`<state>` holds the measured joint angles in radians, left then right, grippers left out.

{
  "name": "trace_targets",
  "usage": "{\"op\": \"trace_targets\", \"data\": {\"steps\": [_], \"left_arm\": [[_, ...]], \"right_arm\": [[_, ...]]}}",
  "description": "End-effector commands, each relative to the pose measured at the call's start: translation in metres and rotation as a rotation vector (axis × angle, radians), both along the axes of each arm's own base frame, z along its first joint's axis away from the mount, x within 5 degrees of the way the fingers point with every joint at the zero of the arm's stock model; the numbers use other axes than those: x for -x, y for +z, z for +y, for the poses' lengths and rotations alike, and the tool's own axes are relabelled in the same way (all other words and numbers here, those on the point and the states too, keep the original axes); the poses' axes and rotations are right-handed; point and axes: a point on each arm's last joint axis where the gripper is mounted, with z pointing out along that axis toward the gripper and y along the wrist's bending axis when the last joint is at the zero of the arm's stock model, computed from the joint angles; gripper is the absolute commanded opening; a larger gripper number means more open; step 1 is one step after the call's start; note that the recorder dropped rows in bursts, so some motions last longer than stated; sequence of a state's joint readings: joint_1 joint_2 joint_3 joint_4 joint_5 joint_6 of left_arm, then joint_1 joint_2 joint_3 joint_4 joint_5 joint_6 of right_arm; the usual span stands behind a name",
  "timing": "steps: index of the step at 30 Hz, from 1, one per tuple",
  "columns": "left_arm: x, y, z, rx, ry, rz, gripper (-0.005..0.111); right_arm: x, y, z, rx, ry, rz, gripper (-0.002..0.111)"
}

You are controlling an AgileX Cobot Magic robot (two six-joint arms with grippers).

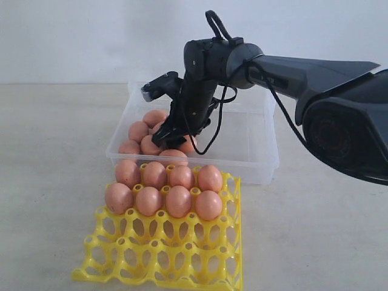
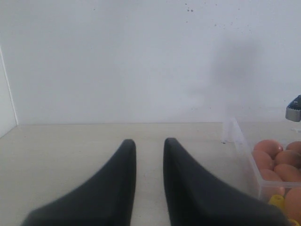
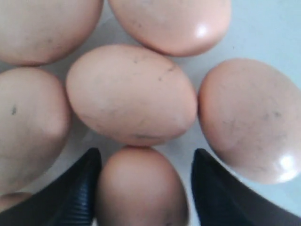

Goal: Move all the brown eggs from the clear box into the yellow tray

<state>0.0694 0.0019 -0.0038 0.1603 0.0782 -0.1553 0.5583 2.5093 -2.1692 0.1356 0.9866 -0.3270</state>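
Note:
Eight brown eggs [image 1: 163,188] fill the two back rows of the yellow tray [image 1: 182,254]. Several more eggs [image 1: 145,130] lie at the left end of the clear box [image 1: 260,151] behind it. My right gripper [image 1: 167,136] reaches down into that pile. In the right wrist view it [image 3: 146,155] is open, its jaws standing on either side of one egg [image 3: 141,188], with a gap on one side. The left gripper [image 2: 149,141] hovers over bare table left of the box, its fingers slightly apart and empty. It is out of the exterior view.
The tray's two front rows of cups [image 1: 163,242] hold nothing. The right part of the box floor [image 1: 242,133] is bare. In the left wrist view the box corner [image 2: 242,141] with eggs [image 2: 268,148] and a bit of the tray [image 2: 277,202] show. A white wall stands behind.

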Motion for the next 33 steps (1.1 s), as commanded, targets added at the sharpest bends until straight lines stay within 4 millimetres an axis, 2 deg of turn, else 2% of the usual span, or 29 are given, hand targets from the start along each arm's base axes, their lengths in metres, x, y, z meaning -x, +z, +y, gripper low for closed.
{"op": "trace_targets", "data": {"steps": [1, 2, 3, 6, 9, 12, 13, 17, 21, 23, 27, 29, 33], "left_arm": [[0.0, -0.001, 0.0, 0.0, -0.008, 0.003, 0.022], [0.0, -0.001, 0.0, 0.0, -0.009, 0.0, 0.022], [0.0, -0.001, 0.0, 0.0, -0.009, 0.0, 0.022], [0.0, -0.001, 0.0, 0.0, -0.009, 0.0, 0.022], [0.0, -0.001, 0.0, 0.0, -0.009, 0.0, 0.022], [0.0, -0.001, 0.0, 0.0, -0.009, 0.0, 0.022], [0.0, -0.001, 0.0, 0.0, -0.009, 0.0, 0.022], [0.0, -0.001, 0.0, 0.0, -0.009, 0.0, 0.022], [0.0, -0.001, 0.0, 0.0, -0.009, 0.0, 0.022], [0.0, -0.001, 0.0, 0.0, -0.009, 0.0, 0.022], [0.0, -0.001, 0.0, 0.0, -0.009, 0.0, 0.022], [0.0, -0.001, 0.0, 0.0, -0.009, 0.0, 0.022], [0.0, -0.001, 0.0, 0.0, -0.009, 0.0, 0.022]], "right_arm": [[0.006, -0.011, -0.006, 0.065, -0.053, 0.088, 0.018], [0.007, -0.011, -0.007, 0.076, -0.05, 0.1, 0.005], [0.007, -0.012, -0.008, 0.087, -0.053, 0.106, 0.0], [0.009, -0.009, -0.009, 0.095, -0.061, 0.119, 0.0], [0.006, 0.007, -0.01, 0.075, -0.112, 0.076, 0.0], [0.0, 0.04, -0.01, 0.002, -0.224, -0.036, 0.0], [-0.001, 0.066, -0.011, -0.063, -0.295, -0.095, 0.0], [0.009, 0.114, -0.008, -0.172, -0.367, -0.158, 0.0], [0.049, 0.141, 0.037, -0.179, -0.261, -0.244, 0.0], [0.073, 0.151, 0.069, -0.202, -0.285, -0.378, 0.0], [0.109, 0.165, 0.11, -0.281, -0.316, -0.56, 0.0], [0.121, 0.167, 0.125, -0.353, -0.267, -0.556, 0.0], [0.13, 0.18, 0.129, -0.416, -0.163, -0.554, 0.0]]}}
